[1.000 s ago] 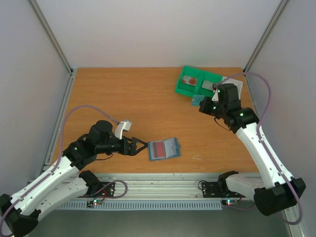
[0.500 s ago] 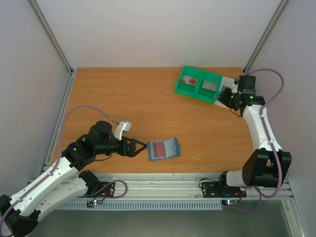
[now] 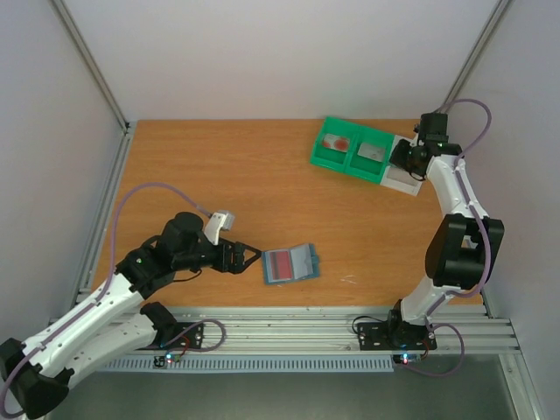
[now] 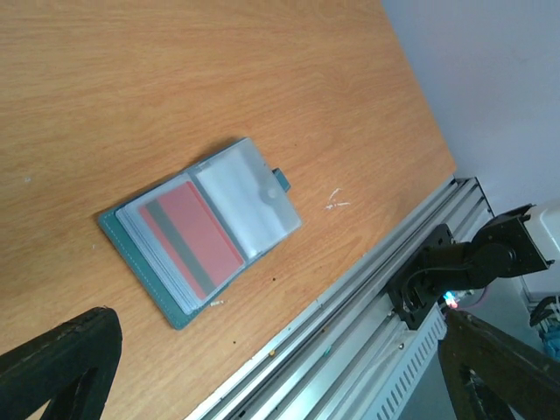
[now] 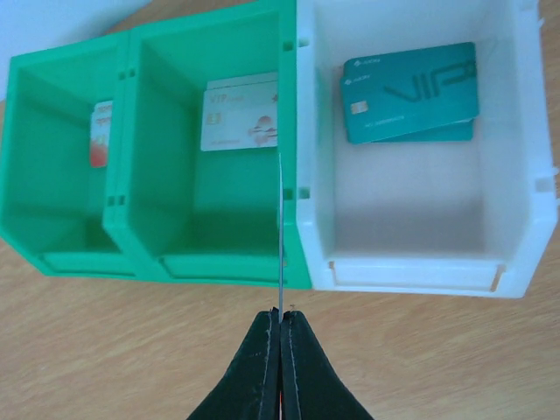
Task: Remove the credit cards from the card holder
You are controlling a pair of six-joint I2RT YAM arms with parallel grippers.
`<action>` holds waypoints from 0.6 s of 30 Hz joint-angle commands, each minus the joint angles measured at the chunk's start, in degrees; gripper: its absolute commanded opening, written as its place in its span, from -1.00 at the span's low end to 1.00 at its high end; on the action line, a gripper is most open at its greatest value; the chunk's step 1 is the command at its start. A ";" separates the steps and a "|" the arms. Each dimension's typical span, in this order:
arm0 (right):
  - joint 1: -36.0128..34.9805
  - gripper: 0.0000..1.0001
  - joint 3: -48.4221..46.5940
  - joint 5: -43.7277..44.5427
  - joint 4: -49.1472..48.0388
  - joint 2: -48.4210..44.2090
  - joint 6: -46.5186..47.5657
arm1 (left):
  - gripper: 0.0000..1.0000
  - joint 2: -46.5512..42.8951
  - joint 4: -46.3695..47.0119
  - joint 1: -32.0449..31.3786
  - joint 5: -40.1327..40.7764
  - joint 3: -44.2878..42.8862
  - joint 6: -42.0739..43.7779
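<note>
Card holder [image 3: 290,262] just beside left gripper [image 3: 253,260]

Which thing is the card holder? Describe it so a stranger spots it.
On the wooden table, look near the front edge, ahead of the left hand. The card holder lies open there. Unlike the green tray and white tray at the far right, it is a blue-grey wallet showing a red card.

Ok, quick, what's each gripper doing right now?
Left gripper: jaws open, holding nothing.
Right gripper: jaws shut on a thin edge-on sliver, possibly a card.
</note>
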State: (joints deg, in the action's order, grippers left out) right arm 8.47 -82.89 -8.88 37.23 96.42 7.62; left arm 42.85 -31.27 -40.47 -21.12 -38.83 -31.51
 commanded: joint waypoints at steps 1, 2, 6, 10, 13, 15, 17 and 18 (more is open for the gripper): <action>0.62 -0.98 -3.45 5.32 2.10 2.57 4.30 | 0.99 0.80 7.10 0.13 1.98 1.62 -0.72; 1.04 -0.97 -3.90 5.02 2.14 3.16 4.67 | 0.99 1.01 7.31 0.13 2.21 1.36 -0.59; 3.82 -0.97 -4.58 2.50 1.33 4.90 5.18 | 0.99 2.41 6.27 0.15 3.64 -0.71 1.31; 6.43 -0.98 -6.14 -0.13 1.80 7.52 6.04 | 0.99 4.18 6.14 0.20 5.23 -2.30 3.04; 6.91 -0.98 -7.94 -3.47 1.41 9.97 7.19 | 0.99 5.59 7.13 0.24 5.47 -2.98 3.46; 6.96 -0.98 -10.24 -3.95 1.92 12.48 8.11 | 0.99 6.84 7.79 0.22 5.08 -3.45 3.32; 7.01 -0.98 -12.36 -3.91 2.38 14.61 8.73 | 0.99 8.09 8.03 0.27 4.82 -4.02 3.22; 7.12 -0.98 -13.43 -4.19 2.67 15.53 8.98 | 0.99 8.73 8.13 0.23 4.74 -4.20 3.21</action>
State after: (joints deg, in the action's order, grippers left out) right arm 15.68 -92.03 -10.85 39.31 108.97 13.96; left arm 49.60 -27.35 -40.47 -17.04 -40.47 -29.47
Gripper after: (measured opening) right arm 0.013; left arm 0.994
